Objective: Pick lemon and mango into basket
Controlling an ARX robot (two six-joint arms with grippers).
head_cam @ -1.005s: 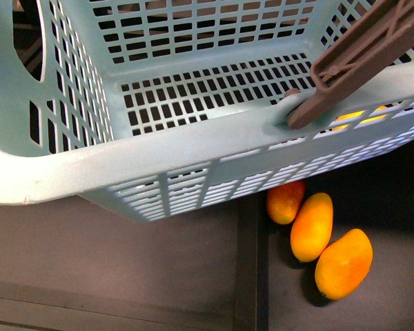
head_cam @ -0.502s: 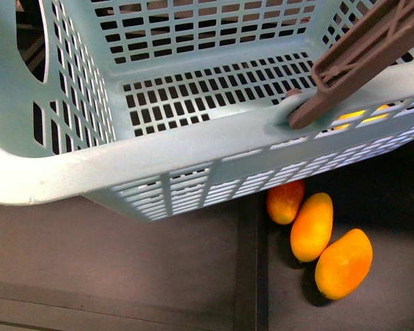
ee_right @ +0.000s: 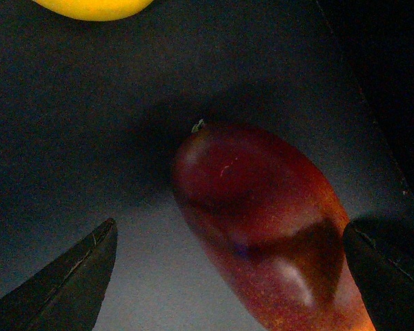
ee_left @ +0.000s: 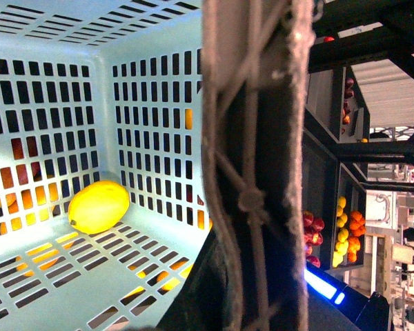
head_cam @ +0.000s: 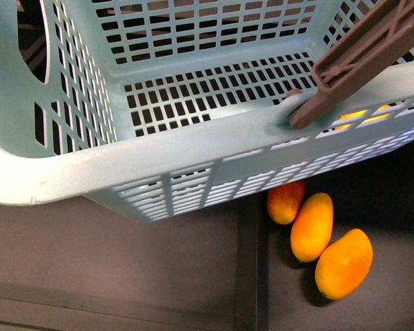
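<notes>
The right claw (ee_right: 229, 231) hangs spread wide and empty, with one dark fingertip (ee_right: 76, 276) on each side of the oval dark red mango (ee_right: 262, 214). As far as its wrist view shows, neither fingertip touches the fruit. The mango lies on the dark table (ee_right: 76, 138), some way from a yellow fruit (head_cam: 312, 226) and clear of the raised light teal slotted plastic basket (head_cam: 159, 148). It looks firm, fairly heavy and smooth-skinned, so it is likely slippery. The safest hold is probably across its thick middle, pressed gently to avoid bruising. The left claw cannot be made out in its wrist view, which is filled by the basket's brown swing handle (ee_left: 252, 172), so whether it is closed there cannot be told. The small yellow lemon (ee_left: 99, 205) already lies on the basket floor, near a corner.
</notes>
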